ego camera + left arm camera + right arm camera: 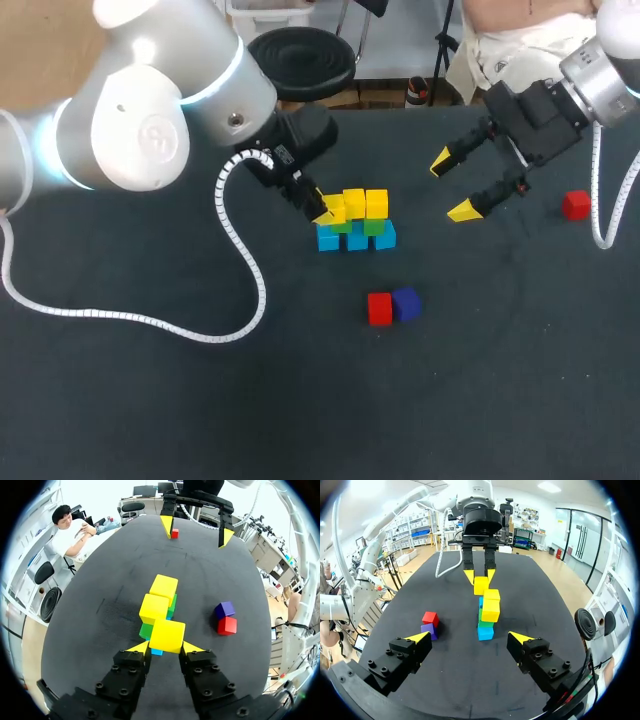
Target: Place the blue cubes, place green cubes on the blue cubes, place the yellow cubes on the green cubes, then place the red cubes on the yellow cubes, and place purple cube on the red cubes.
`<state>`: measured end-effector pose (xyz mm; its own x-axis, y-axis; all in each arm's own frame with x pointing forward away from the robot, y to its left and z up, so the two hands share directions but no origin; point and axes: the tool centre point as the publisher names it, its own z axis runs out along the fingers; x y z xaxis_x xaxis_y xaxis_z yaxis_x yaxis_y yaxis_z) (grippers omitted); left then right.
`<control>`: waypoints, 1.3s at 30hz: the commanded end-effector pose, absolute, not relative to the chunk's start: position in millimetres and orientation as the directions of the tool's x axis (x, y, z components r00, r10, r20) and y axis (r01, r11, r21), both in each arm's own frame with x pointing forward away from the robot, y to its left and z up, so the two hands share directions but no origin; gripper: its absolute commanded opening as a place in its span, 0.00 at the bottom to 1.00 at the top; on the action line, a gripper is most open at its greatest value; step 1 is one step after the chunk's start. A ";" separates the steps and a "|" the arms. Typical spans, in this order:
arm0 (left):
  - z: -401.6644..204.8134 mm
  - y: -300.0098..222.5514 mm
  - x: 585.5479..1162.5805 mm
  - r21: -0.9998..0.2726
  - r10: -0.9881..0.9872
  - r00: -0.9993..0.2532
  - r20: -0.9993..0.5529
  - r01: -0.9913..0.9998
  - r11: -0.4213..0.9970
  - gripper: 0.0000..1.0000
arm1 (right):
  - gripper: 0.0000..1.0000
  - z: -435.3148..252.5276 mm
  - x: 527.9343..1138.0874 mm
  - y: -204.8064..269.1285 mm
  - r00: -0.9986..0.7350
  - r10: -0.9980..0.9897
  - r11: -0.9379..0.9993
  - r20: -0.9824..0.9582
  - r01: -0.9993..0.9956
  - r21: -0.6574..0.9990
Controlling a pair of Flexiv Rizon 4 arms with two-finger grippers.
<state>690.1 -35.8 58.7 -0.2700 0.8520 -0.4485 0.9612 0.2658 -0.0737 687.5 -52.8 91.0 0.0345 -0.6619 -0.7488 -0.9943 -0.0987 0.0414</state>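
A row of blue cubes [357, 241] lies mid-table with green cubes [375, 227] on top. Two yellow cubes [365, 203] rest on the green ones. My left gripper [322, 210] is shut on a third yellow cube [167, 635], held over the row's left end above a green cube [146, 630]. I cannot tell whether that cube touches it. My right gripper [452, 185] hangs open and empty to the right of the stack; in its wrist view the gripper [470, 638] faces the stack [485, 632]. A red cube [379, 308] and a purple cube [406, 303] sit together in front of the stack.
Another red cube [575, 205] lies near the table's right edge, below my right arm. The left arm's white cable [245, 270] loops across the dark table [150, 400] to the left of the stack.
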 end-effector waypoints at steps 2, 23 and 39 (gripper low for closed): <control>58.1 -35.1 693.8 -0.079 0.855 -0.275 -0.440 0.960 0.268 0.00 | 1.00 90.9 687.4 -52.9 0.035 -0.661 -0.099 -0.750 -0.994 0.041; 56.7 -36.4 705.2 -0.075 0.866 -0.236 -0.441 0.971 0.227 0.00 | 1.00 90.9 687.4 -52.9 0.035 -0.661 -0.099 -0.750 -0.994 0.041; 53.9 -36.6 704.0 -0.085 0.869 -0.230 -0.438 0.973 0.215 0.00 | 1.00 90.9 687.4 -52.9 0.035 -0.661 -0.099 -0.750 -0.994 0.041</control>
